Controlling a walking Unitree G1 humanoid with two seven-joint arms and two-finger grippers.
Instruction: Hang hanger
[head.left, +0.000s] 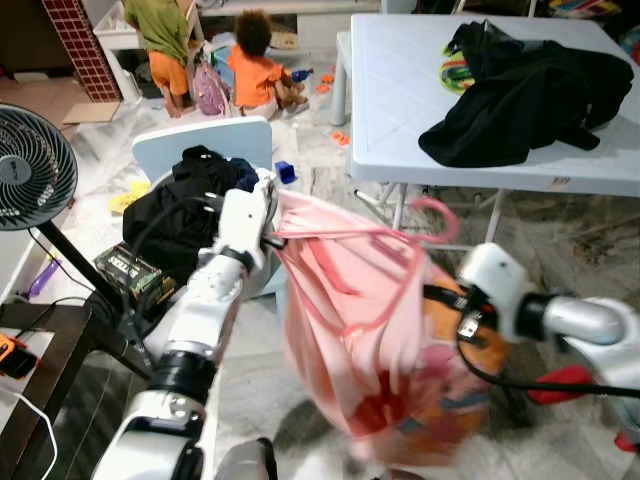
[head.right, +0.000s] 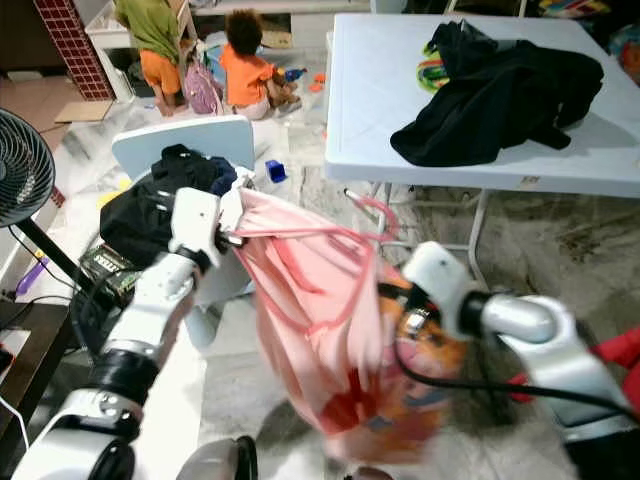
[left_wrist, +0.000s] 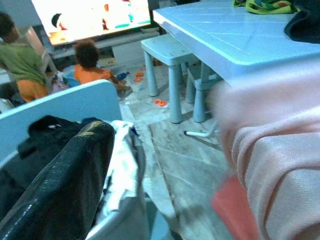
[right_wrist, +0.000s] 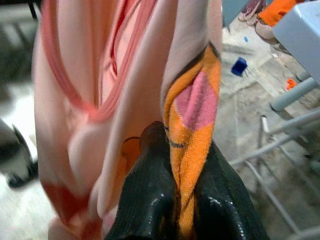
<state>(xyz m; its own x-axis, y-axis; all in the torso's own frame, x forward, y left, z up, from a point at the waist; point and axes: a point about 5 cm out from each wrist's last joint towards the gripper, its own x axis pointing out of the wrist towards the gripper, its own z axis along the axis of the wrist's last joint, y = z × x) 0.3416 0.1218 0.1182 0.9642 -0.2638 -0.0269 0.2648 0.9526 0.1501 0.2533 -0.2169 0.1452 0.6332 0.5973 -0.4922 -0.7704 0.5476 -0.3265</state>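
Nearest, the right hand (right_wrist: 172, 200) is closed tight on the pink and orange shirt (head.left: 360, 320). The left hand (head.left: 268, 238) grips the shirt's other edge, though I cannot tell how far it is closed. A pink hanger (head.left: 432, 222) sits in the shirt, its hook free. Behind stands the white desk (head.left: 400, 90). Judging by this, hanging is still to do.

The left arm reaches forward and upward from the near left, and the left hand (head.left: 268, 238) is at the top left edge of the pink garment (head.left: 350, 320). The right arm comes in from the right, bent at the elbow. The right hand (right_wrist: 175, 165) has its two black fingers (right_wrist: 147, 190) closed on the garment's orange part.
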